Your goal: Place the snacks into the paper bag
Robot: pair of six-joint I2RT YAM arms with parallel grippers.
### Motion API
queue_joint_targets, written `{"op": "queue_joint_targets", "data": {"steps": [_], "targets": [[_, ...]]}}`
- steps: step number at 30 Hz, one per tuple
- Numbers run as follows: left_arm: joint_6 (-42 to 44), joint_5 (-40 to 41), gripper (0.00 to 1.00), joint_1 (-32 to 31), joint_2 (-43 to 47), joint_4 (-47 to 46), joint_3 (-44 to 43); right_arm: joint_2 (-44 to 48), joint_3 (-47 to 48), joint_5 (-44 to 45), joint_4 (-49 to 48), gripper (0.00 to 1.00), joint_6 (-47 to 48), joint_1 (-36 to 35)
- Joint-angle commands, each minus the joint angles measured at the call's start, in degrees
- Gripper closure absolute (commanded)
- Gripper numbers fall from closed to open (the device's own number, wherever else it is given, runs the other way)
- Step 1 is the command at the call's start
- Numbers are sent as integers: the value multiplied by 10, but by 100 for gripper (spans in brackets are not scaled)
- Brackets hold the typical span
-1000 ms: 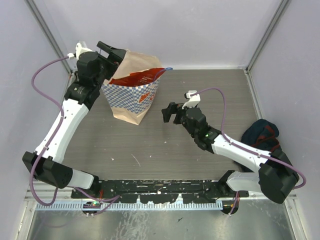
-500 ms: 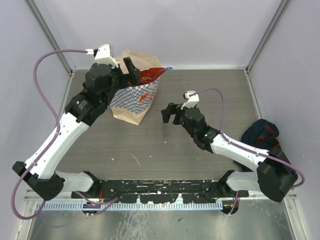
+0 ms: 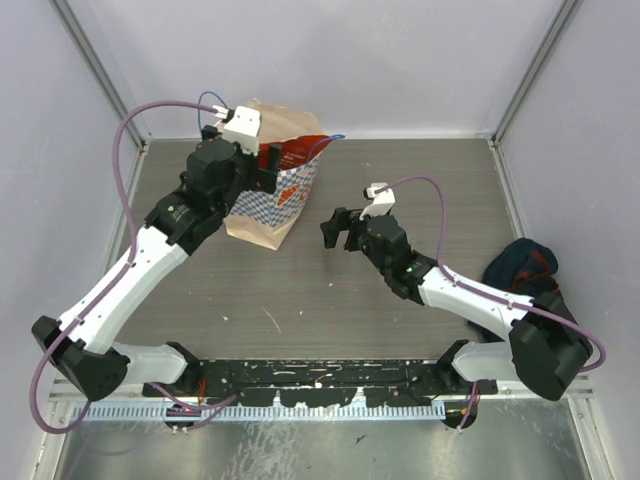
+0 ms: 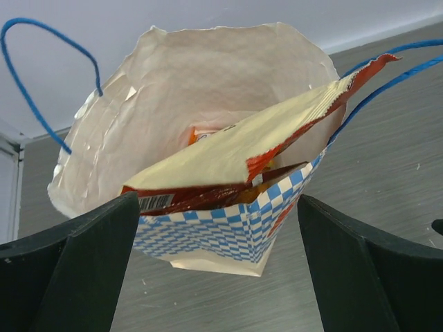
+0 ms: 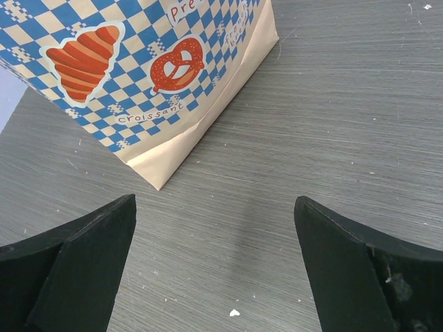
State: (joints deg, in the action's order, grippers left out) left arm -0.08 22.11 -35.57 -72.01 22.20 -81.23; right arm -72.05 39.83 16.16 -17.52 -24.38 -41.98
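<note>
Top view: the left gripper, jaws spread, is hovering over the paper bag, while the right gripper is hanging beside it. Left wrist: the snacks are lying inside the bag, just ahead of that gripper. Right wrist: the jaws are standing wide apart and empty, with the bag ahead-left.

The left arm rises from its base at 7 o'clock toward 11 o'clock, wrist bent downward. The left gripper has its fingers spread wide. The right arm stretches low from 5 o'clock toward the centre. The right gripper, likewise spread wide, points toward 10 o'clock.
</note>
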Motion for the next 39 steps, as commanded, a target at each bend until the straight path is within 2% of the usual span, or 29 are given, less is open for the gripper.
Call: {"op": "queue_joint_targets", "data": {"steps": [1,7,11,12,15,19,20,21,25,30,33,39], "targets": [[79,-26,2,0,-43,-64,-32,8,15,1,-13,0,-5,1],[121,-5,2,1,-120,-64,-75,13,15,8,-9,0,1,2],[107,-4,2,9,-144,-76,-88,16,15,12,-7,0,5,1],[102,-11,9,11,-145,-78,-90,16,15,13,-7,0,5,1],[95,-9,40,13,-143,-83,-93,16,15,13,-6,0,5,1],[85,6,82,13,-131,-87,-93,18,14,14,-6,0,5,2],[80,12,96,12,-128,-86,-94,18,14,13,-7,0,5,1],[72,18,100,13,-124,-85,-97,17,14,12,-7,0,5,2],[28,58,100,13,-125,-62,-143,14,15,6,-8,0,2,2],[-44,144,100,13,-177,35,-296,14,14,3,-10,0,0,1],[-81,197,100,13,-210,72,-355,14,14,4,-9,0,0,2],[-169,222,100,13,-272,158,-446,15,14,8,-9,0,3,2]]}}
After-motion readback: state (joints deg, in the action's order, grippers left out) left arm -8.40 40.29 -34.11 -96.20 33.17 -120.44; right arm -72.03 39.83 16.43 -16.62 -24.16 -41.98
